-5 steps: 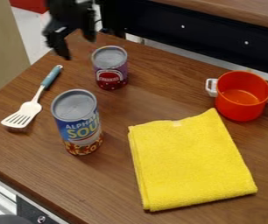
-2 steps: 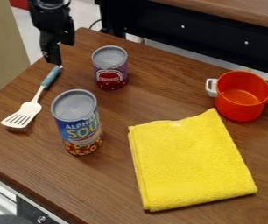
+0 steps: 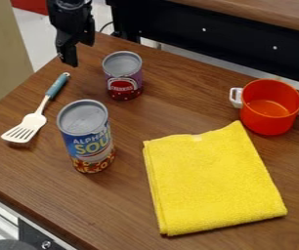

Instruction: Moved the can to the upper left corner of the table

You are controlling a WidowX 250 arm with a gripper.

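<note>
Gripper (image 3: 79, 53) open and empty over the upper left of the table (image 3: 80, 205); small can (image 3: 122, 78) near that corner, tall can (image 3: 87, 136) farther down — whichever is meant, the move looks unfinished.

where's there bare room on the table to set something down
One patch lies between the small can and the pot, above the towel; another between the tall can, the towel and the table's near edge. It's crowded at left, where the spatula lies beside both cans and the pincer hangs near its handle.
</note>
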